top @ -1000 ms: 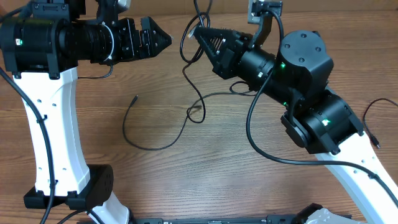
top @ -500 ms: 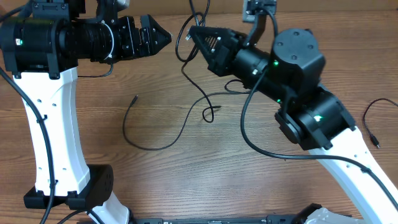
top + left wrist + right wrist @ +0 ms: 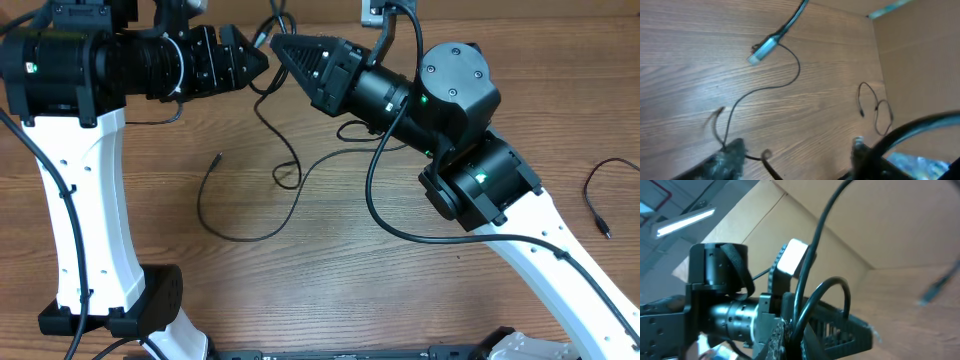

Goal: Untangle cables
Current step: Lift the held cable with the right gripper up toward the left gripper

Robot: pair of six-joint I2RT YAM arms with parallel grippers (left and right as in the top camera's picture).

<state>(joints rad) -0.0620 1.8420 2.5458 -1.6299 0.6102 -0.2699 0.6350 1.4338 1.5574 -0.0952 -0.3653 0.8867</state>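
Where cables [image 3: 268, 112] rise off bench [image 3: 350, 285] from knot [image 3: 288, 176], strand's long axis runs up and left of knot, between both tool tips. Left tool [image 3: 262, 60] looks nearer, jaws apart; right tool [image 3: 278, 42] just beyond, jaws shut.

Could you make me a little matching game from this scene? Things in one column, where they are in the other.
Things:
1. left gripper
2. short cable
3. long cable

Places:
a. curving across the middle of the table
b. at the top, nearly tip to tip with the right gripper
c. alone near the table's right edge

Pairs: 1-b, 2-c, 3-a.
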